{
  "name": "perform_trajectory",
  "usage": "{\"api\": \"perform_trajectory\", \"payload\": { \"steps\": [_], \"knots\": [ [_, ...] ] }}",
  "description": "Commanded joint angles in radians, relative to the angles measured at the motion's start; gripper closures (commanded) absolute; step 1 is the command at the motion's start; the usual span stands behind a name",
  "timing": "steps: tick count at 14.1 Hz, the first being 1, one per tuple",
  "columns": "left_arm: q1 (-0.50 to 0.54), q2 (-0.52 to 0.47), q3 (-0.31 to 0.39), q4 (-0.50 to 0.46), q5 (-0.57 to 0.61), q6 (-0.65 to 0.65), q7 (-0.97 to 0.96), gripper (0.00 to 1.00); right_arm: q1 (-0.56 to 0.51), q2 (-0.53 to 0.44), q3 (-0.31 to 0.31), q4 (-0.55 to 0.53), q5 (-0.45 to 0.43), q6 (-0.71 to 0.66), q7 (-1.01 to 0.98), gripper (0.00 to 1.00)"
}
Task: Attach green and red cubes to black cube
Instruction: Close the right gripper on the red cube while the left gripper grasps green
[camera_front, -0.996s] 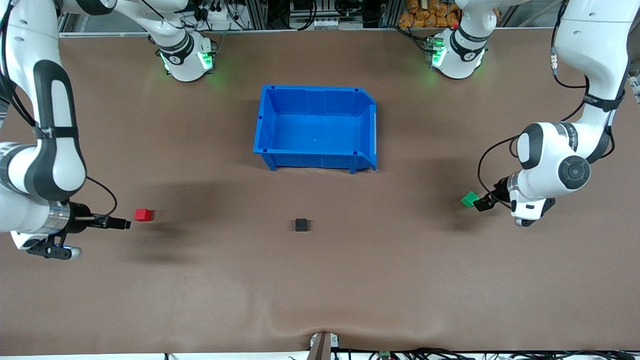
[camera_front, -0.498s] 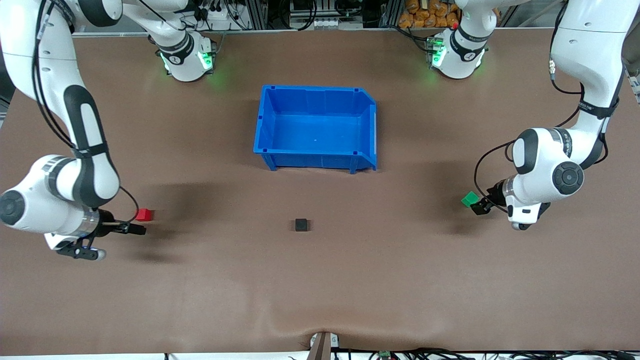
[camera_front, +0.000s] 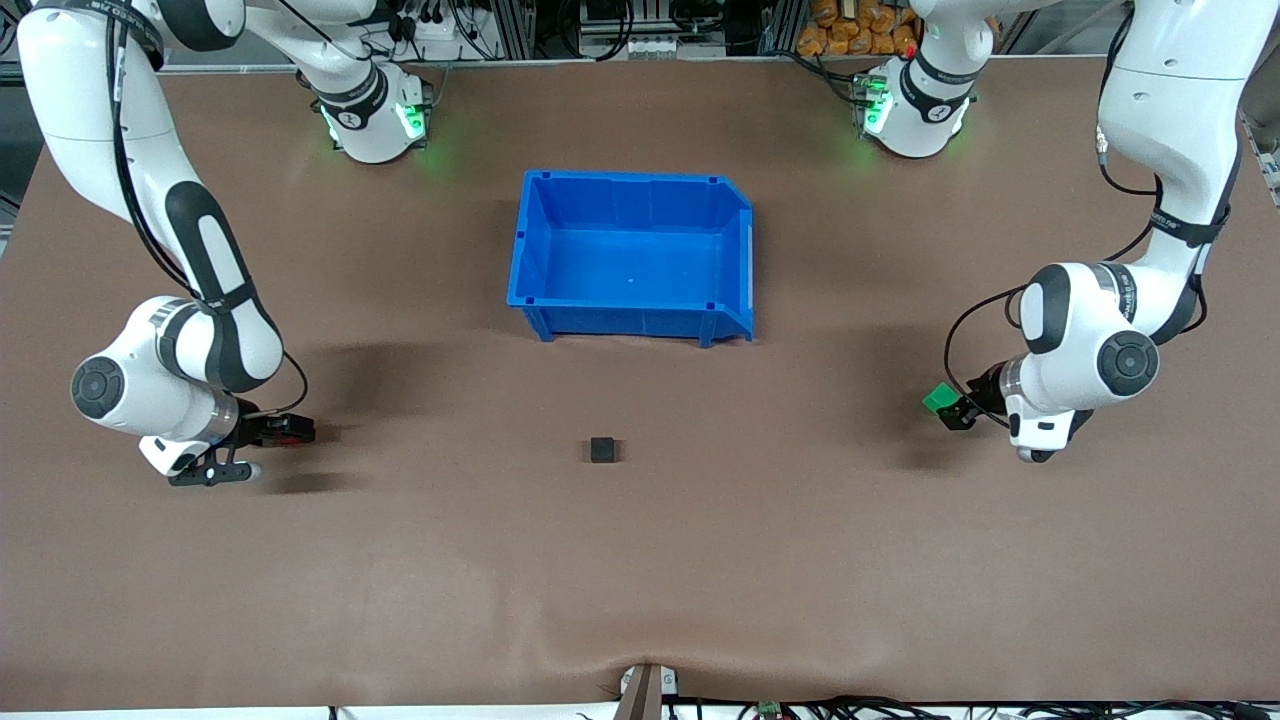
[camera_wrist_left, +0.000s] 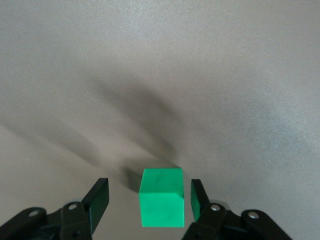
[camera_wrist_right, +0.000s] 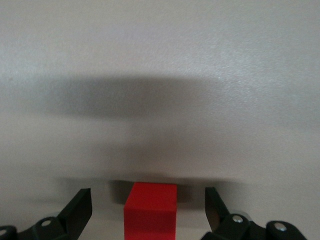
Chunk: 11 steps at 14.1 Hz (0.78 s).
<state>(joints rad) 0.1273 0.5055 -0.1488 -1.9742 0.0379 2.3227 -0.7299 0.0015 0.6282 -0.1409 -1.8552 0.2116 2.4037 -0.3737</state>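
Observation:
The green cube rests on the brown table at the left arm's end. My left gripper is down around it. In the left wrist view the green cube sits between the fingers of the open left gripper, one finger close to it, the other well apart. At the right arm's end my right gripper straddles the red cube. The right gripper is wide open, with gaps on both sides. The black cube lies alone mid-table, between the two arms.
A blue bin stands mid-table, farther from the front camera than the black cube, with nothing in it. The robots' bases are at the table's back edge. Bare brown table lies all around the black cube.
My right arm swung in and brought its open fingers around the red cube. The left gripper's fingers narrowed around the green cube. Neither cube has moved.

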Motion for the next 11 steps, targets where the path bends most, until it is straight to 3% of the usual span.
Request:
{"api": "perform_trajectory", "payload": {
  "steps": [1, 4, 9, 11],
  "knots": [
    [-0.005, 0.015, -0.002, 0.014, -0.01, 0.006, -0.017, 0.26, 0.003, -0.033, 0.001, -0.044, -0.015, -0.003, -0.031, 0.0],
    [-0.005, 0.019, -0.002, 0.014, -0.012, 0.006, -0.019, 0.31, 0.005, -0.038, 0.0, -0.045, -0.018, -0.017, -0.042, 0.0],
    [-0.028, 0.027, -0.002, 0.02, -0.01, 0.006, -0.06, 0.49, 0.012, -0.05, -0.002, -0.039, -0.046, -0.093, -0.034, 0.0],
    [-0.028, 0.027, -0.002, 0.021, -0.01, 0.006, -0.06, 0.61, 0.014, -0.051, -0.002, -0.035, -0.046, -0.095, -0.027, 0.13]
  ]
}}
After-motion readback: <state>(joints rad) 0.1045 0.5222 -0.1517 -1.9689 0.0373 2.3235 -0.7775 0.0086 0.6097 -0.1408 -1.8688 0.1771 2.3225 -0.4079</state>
